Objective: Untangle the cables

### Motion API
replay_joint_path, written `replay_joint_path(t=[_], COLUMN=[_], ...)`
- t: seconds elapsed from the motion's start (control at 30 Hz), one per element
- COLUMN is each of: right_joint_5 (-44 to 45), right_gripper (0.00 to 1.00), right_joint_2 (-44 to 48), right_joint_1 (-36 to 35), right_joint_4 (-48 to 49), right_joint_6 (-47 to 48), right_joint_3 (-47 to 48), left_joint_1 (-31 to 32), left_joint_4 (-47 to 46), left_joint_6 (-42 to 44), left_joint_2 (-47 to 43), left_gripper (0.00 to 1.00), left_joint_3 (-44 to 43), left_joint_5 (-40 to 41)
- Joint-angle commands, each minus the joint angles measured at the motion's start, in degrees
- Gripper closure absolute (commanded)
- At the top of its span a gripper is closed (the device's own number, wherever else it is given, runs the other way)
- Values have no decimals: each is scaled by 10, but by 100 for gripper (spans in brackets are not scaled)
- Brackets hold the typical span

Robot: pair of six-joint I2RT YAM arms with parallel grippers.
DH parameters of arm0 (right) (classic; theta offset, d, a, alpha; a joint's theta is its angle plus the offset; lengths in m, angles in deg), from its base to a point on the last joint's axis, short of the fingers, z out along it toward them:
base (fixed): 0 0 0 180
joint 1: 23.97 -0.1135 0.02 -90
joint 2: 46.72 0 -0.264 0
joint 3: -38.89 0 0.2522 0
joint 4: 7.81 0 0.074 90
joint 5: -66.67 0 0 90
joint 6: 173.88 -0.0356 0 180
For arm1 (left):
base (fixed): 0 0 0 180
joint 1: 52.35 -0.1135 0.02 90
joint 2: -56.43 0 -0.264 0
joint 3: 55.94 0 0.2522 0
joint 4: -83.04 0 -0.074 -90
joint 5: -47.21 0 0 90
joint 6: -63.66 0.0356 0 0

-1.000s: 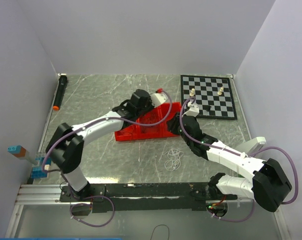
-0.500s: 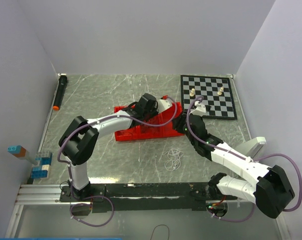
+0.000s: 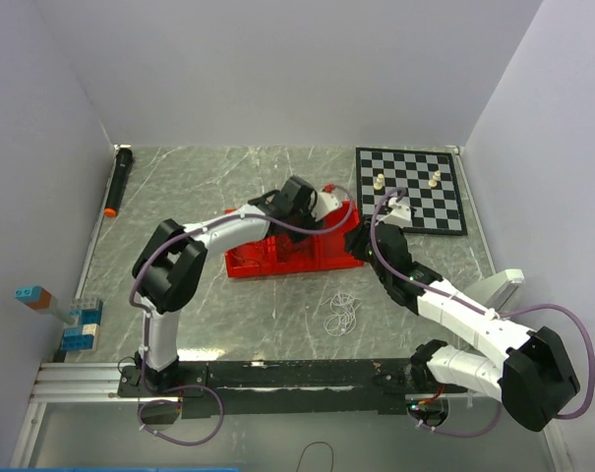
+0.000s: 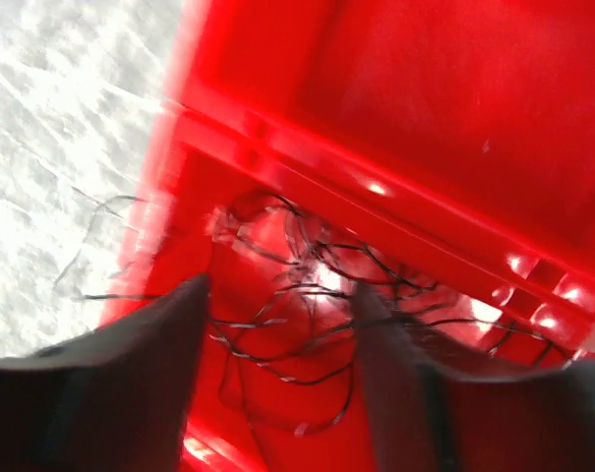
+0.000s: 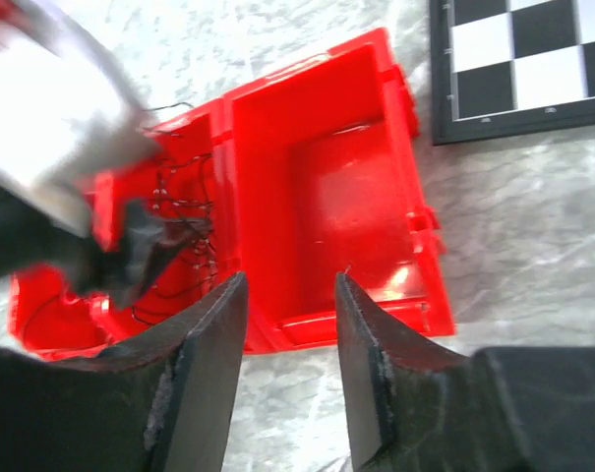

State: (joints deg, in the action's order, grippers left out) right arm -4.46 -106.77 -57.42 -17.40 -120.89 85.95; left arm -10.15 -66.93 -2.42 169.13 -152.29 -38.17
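Two robot arms meet over a red box (image 3: 277, 258) near the middle of a scratched grey desk (image 3: 208, 177). The left claw (image 4: 277, 295) sits low inside the box. Its two dark fingers (image 4: 130, 374) stand well apart, and nothing is pinched between them. The cables (image 4: 307, 280), a tangle of hair-thin black strands, lie on the box floor in the gap between those fingers. A few loops trail over the box wall onto the desk. The right wrist camera shows the tangle in the middle one of the box's three compartments. The left arm's fingers are down among it. The right claw (image 5: 287, 290) hangs above the near wall of the compartment at the end of the box closest to the chessboard. Its jaws are about half open and hold nothing. Whether they touch the box cannot be told. A separate small coil of white strands (image 3: 342, 313) lies on the bare desk on the arm-base side of the box, apart from it and just left of the right arm. Two pale chess pieces (image 3: 377, 183) stand on the chessboard at the desk's far right. A black marker (image 3: 118, 177) with an orange tip lies along the left wall, and blue blocks (image 3: 79, 329) sit at the near left edge.
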Motion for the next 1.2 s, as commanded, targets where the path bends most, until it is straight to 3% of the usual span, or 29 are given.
replay_joint_path(t=[0.0,0.07,0.13,0.47,0.77,0.83,0.93,0.97,1.17], right_joint_5=[22,24,20,5,50,42,32,34,61], right_gripper=[50,47,45,41,45,53,84,88,89], right_joint_2=[3,-6,-15,-167,-242,-252,-259,-258,-258], right_joint_1=[22,37,52,73,73,72,60,48,-51], right_joint_4=[-11,-20,-21,9,13,11,-1,1,-21], right_joint_6=[15,19,23,70,84,84,74,76,67], right_joint_3=[11,19,26,98,116,116,114,112,113], left_joint_1=[-19,-23,-27,-145,-162,-163,-162,-163,-163], left_joint_4=[76,101,128,185,290,278,259,263,291], left_joint_6=[-20,-8,2,-34,-34,-34,-44,-47,-56], left_joint_2=[-35,-56,-82,-119,-168,-205,-262,-278,-344], left_gripper=[14,2,1,3,3,3,3,3,3], left_joint_3=[-98,-108,-116,-134,-168,-138,-100,-92,-69], left_joint_5=[-67,-80,-96,-166,-136,-128,-114,-115,-109])
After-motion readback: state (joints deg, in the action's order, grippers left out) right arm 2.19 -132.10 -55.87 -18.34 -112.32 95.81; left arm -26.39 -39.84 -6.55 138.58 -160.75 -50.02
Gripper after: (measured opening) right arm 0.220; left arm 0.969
